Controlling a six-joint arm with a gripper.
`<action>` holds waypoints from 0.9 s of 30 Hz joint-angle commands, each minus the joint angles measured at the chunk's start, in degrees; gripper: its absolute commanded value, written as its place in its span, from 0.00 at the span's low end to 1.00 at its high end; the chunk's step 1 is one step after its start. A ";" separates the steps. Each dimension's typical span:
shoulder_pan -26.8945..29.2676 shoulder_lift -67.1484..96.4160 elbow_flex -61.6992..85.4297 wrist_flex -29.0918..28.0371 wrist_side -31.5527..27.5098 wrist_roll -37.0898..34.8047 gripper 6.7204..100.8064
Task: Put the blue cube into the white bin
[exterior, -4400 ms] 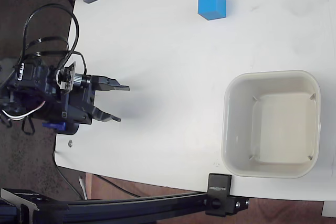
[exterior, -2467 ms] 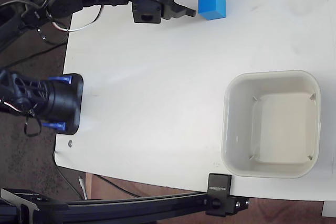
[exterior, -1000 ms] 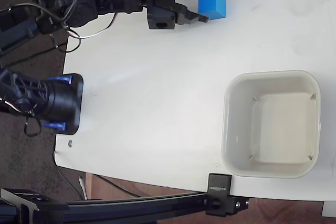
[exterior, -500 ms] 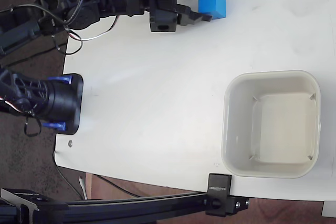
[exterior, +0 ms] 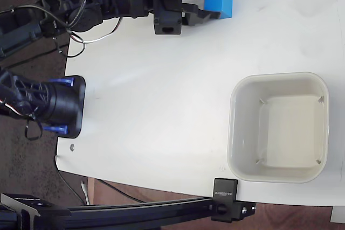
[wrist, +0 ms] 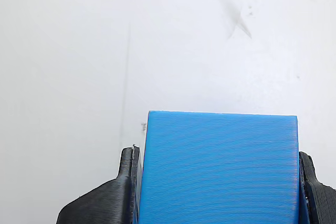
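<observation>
1. At the left edge of the fixed view stands the black round base of the arm [exterior: 54, 106], with blue parts at its foot. It sits at the left border of the white flat work table [exterior: 161, 106], so the arm can reach across the whole surface.

2. From there the black jointed arm [exterior: 97, 1] stretches along the far edge of the table towards the right, with loose wires hanging beside it. I judge that it lies low and flat because the cube stands on the table and must be taken from the side.

3. The black two-finger gripper [exterior: 207, 5] is at the end of the arm. One finger is on each side of the small bright-blue solid cube [exterior: 221, 5].

4. In the wrist view the blue cube [wrist: 218, 169] fills the gap between the two black fingers [wrist: 126, 182]. Both fingers lie against its side faces, so the pincer is closed to the width of the cube and grips it. Whether the cube is already off the table, I cannot tell.

5. The off-white square plastic bin [exterior: 277, 127] with rounded corners stands at the near right, well apart from the cube. Nothing is inside it. I judge the carrying step is not yet done.
</observation>
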 commanded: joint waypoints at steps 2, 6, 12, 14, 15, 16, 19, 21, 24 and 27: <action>2.55 6.06 -3.60 6.06 -1.23 -2.11 0.34; 7.73 12.13 -7.73 14.50 -4.75 -7.12 0.34; 19.69 16.96 -17.75 26.98 -14.33 -14.77 0.34; 23.91 17.93 -20.57 29.44 -18.02 -16.61 0.34; 25.93 18.37 -21.53 30.23 -19.78 -17.40 0.34; 27.95 18.46 -22.85 31.20 -21.53 -18.02 0.34; 32.78 17.23 -27.51 33.66 -25.58 -19.86 0.34; 34.89 15.12 -31.11 34.89 -27.42 -20.92 0.35; 37.62 12.48 -34.19 33.93 -30.15 -21.88 0.35; 39.55 9.49 -37.27 33.22 -31.99 -22.68 0.35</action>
